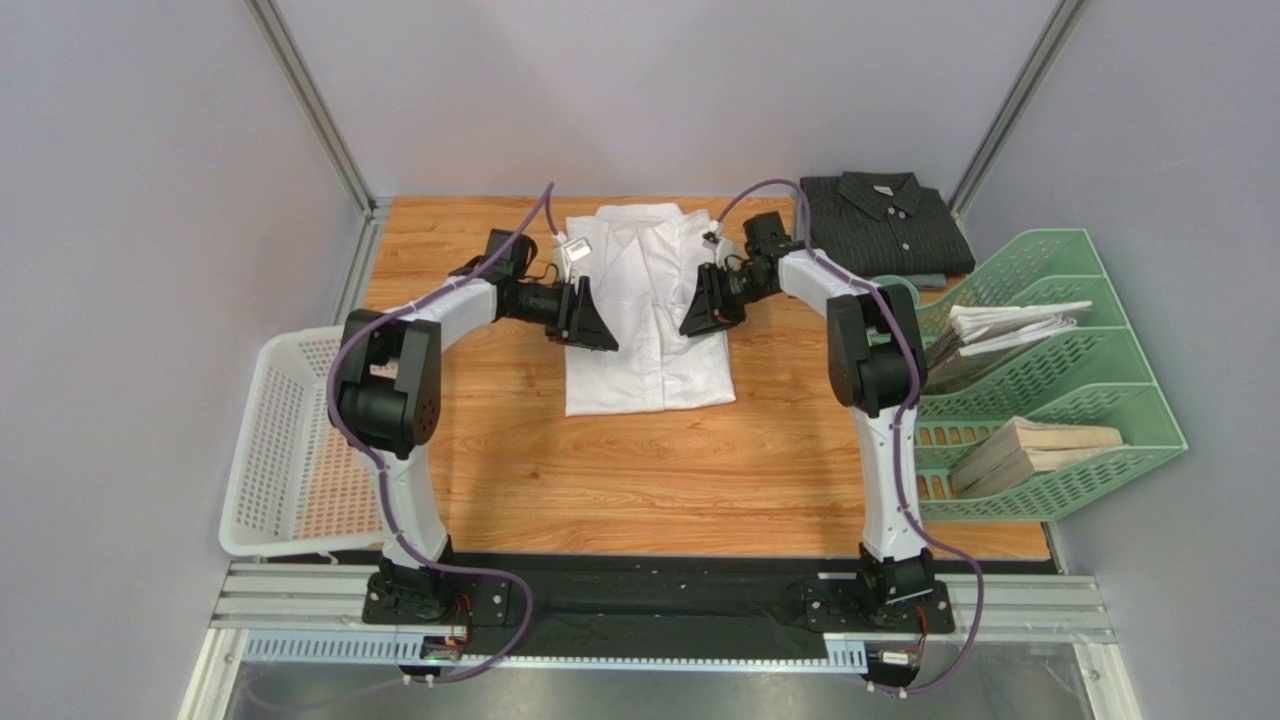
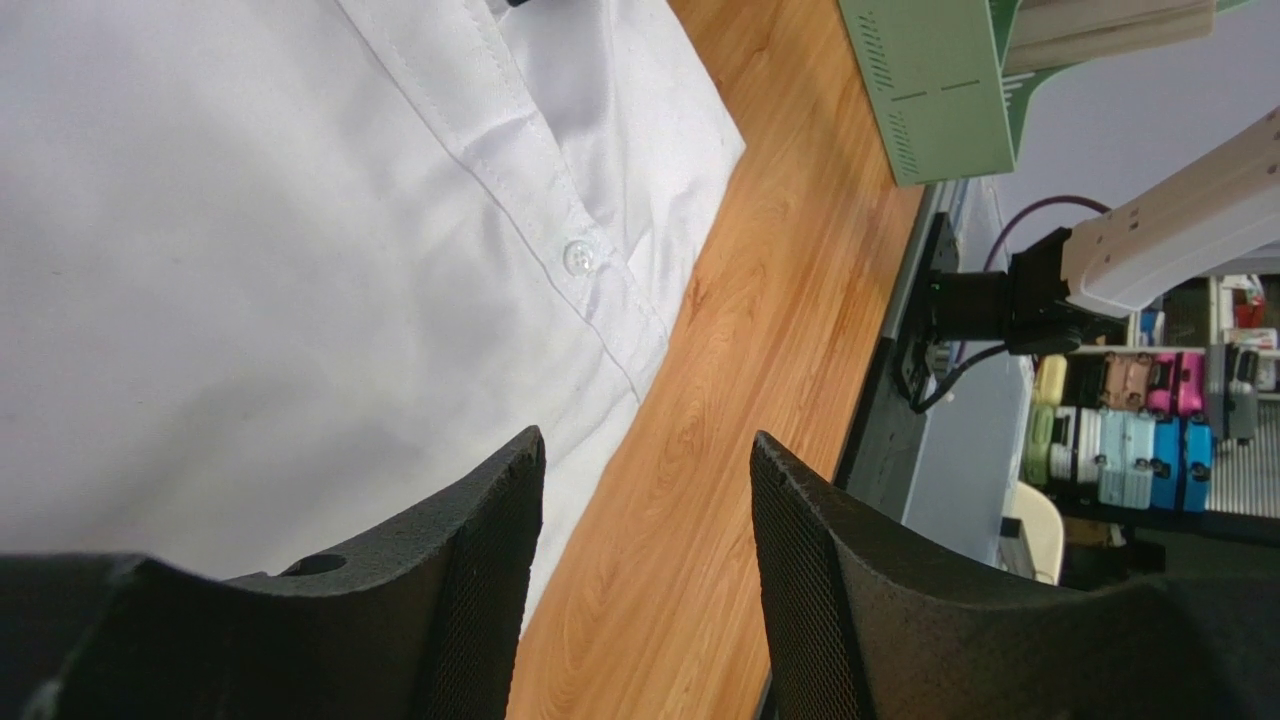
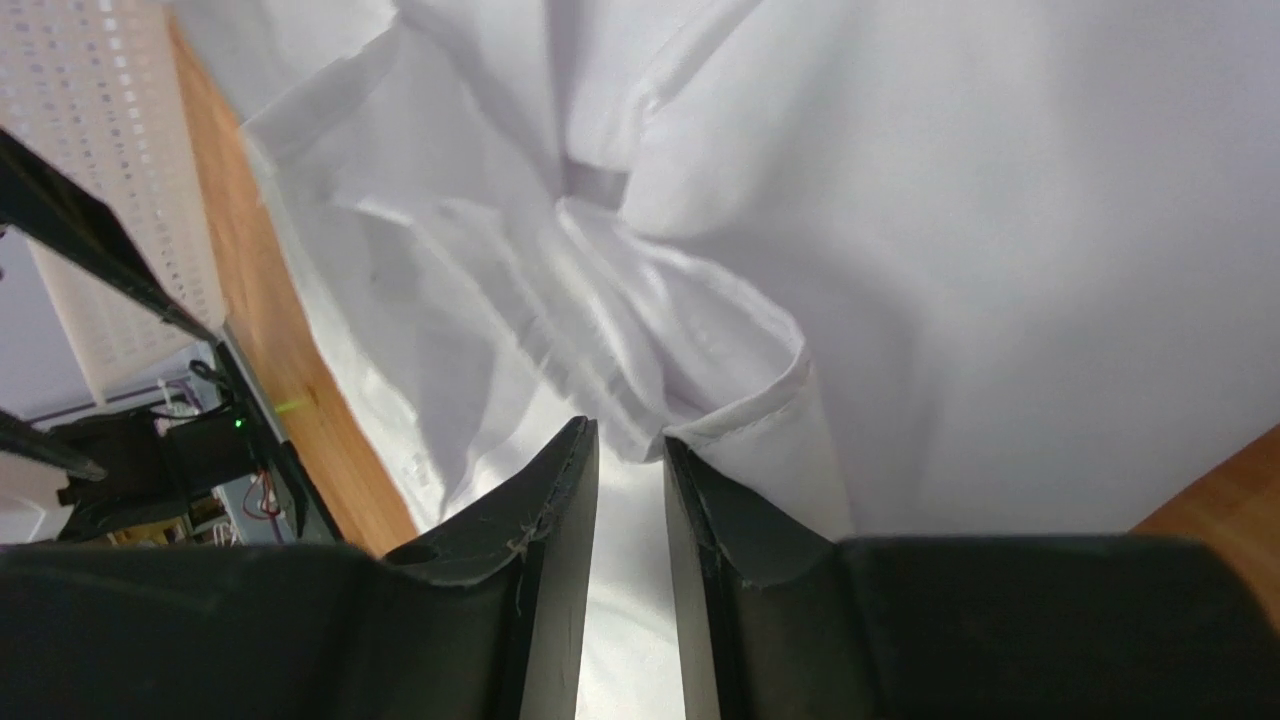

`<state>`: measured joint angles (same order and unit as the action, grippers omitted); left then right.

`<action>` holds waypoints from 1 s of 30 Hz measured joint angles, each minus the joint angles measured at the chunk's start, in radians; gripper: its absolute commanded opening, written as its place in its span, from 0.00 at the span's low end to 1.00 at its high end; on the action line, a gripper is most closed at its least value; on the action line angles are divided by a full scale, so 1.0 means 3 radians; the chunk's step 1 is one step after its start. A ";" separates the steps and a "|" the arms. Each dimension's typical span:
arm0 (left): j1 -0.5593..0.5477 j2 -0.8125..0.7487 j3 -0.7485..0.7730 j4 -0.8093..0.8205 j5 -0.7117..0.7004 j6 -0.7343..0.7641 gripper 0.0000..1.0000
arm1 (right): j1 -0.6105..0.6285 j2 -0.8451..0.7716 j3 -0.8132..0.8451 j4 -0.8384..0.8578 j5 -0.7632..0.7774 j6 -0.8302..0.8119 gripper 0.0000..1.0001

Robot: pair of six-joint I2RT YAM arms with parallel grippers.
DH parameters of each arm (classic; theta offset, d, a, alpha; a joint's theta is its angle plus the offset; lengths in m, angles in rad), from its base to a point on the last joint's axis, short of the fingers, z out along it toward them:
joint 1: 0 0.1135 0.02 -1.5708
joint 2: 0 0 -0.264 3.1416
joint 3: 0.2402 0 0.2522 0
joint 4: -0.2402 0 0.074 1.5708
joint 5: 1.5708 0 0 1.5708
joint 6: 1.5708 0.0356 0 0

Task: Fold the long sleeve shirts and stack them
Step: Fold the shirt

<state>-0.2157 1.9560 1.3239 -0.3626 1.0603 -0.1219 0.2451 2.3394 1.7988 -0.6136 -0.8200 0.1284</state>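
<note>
The white long sleeve shirt [image 1: 649, 323] lies folded on the wooden table [image 1: 676, 465], collar at the far end. The dark striped shirt [image 1: 887, 222] lies folded at the back right corner. My left gripper [image 1: 598, 327] is at the white shirt's left edge; in the left wrist view the left gripper [image 2: 646, 438] is open, with bare wood between its fingers and the button placket [image 2: 579, 258] beside it. My right gripper [image 1: 700, 315] is at the shirt's right edge. In its wrist view the right gripper [image 3: 627, 432] has jaws a narrow gap apart, with a fold of white cloth [image 3: 751, 398] at the tips; I cannot tell if it is pinched.
A white mesh basket [image 1: 286, 443] overhangs the table's left edge. A green file rack [image 1: 1120, 390] with papers [image 1: 1007, 323] stands along the right side, close to the right arm's elbow. Grey walls and metal posts enclose the back.
</note>
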 measured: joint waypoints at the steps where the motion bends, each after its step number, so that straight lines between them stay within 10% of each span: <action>1: 0.0014 0.0020 0.0015 -0.0006 -0.0009 0.0004 0.59 | -0.0003 0.0064 0.0064 -0.0009 0.0024 0.0001 0.29; 14: 0.0092 0.0080 0.0019 -0.0004 -0.0164 0.0042 0.55 | -0.0163 -0.0226 -0.0188 0.0758 0.0011 0.0554 0.30; 30: 0.0043 0.0139 -0.0028 -0.0189 -0.0346 0.0158 0.56 | 0.0492 -0.0880 -0.1212 0.0633 0.0735 -0.0135 0.21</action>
<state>-0.2028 1.9976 1.3155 -0.4194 0.9565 -0.0746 0.3927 2.0754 1.4353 -0.4236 -0.5995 0.0879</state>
